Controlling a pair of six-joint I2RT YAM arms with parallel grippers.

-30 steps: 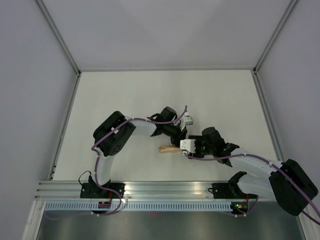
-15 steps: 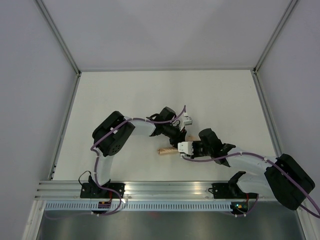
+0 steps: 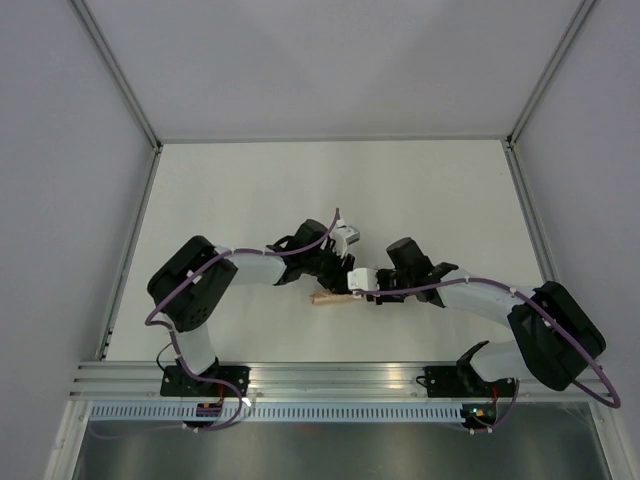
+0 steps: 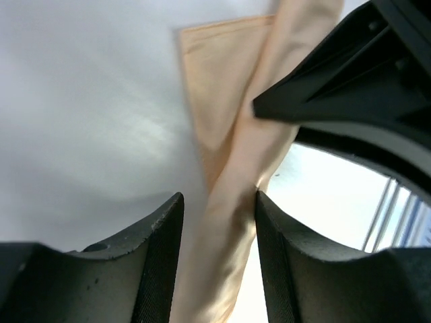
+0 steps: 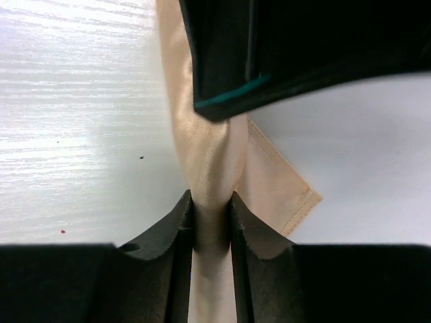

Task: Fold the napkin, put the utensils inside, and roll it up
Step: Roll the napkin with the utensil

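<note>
Napkin [image 3: 328, 298] rolled into a slim peach tube, lying on the white table [image 3: 250, 190] towards the front, roughly midway between the two arm bases. From overhead only its left end shows; the rest is hidden under the grippers. Right gripper [image 5: 210, 196] pinches the roll, with both fingers pressed tight on the cloth, which bulges just beyond them. Left gripper [image 4: 219, 198] straddles the same roll from the opposite side with its jaws partly apart. The cloth touches the finger on the right of its wrist view and there is a clear gap to the other, so no clamp there. A flat hemmed corner of cloth sticks out from the roll and lies on the table. The grippers sit nose to nose over the roll, very close.
</note>
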